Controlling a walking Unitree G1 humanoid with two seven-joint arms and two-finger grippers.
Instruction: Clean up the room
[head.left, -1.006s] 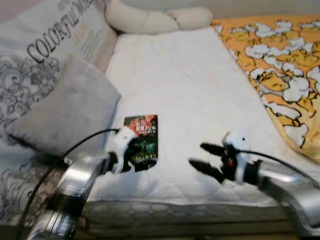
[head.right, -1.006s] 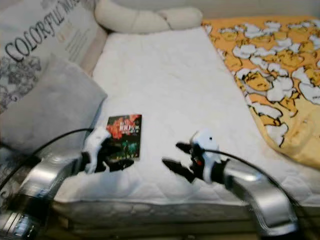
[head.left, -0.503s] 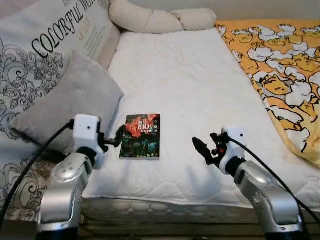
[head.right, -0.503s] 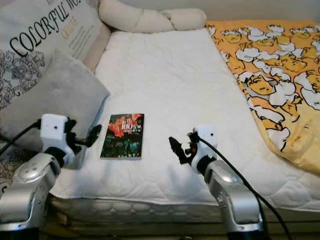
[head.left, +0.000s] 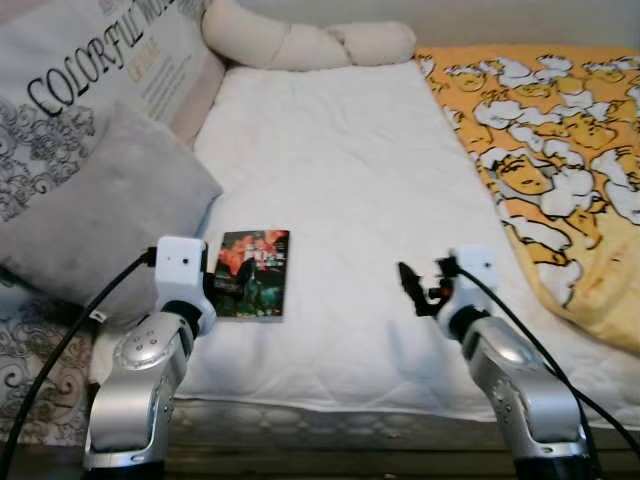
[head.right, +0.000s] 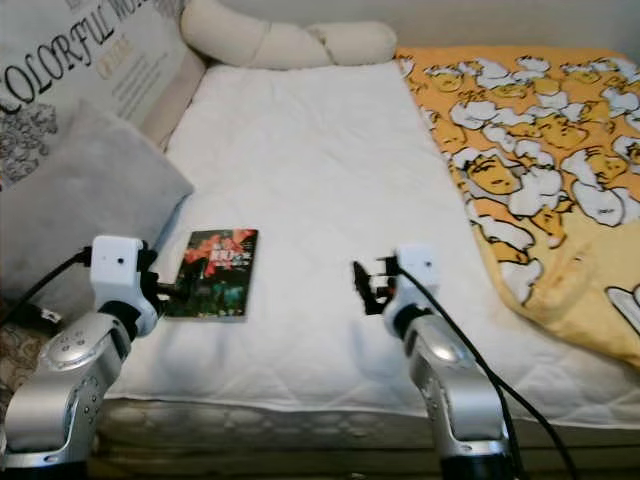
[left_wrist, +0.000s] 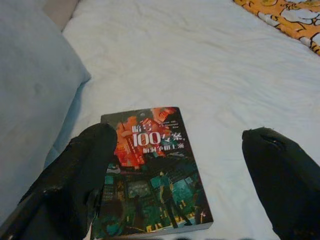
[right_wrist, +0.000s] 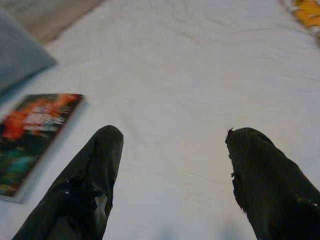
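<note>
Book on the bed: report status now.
Left gripper open, over the book, no grip yet. Right gripper open, above bare mattress. Book flat beside grey pillow. Nothing in the way.

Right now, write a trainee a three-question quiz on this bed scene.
1. True or false: the dark paperback book with the red and teal cover lies flat on the white quilted mattress.
2. Which gripper is nearer the book? A) left gripper B) right gripper
3. Fill in: the grey velvet cushion lies on the book's ____ side, by the robot's own sides.

Key
1. True.
2. A: in the left wrist view the book lies between its open fingers, untouched.
3. Left. The orange patterned blanket lies at the right.
</note>
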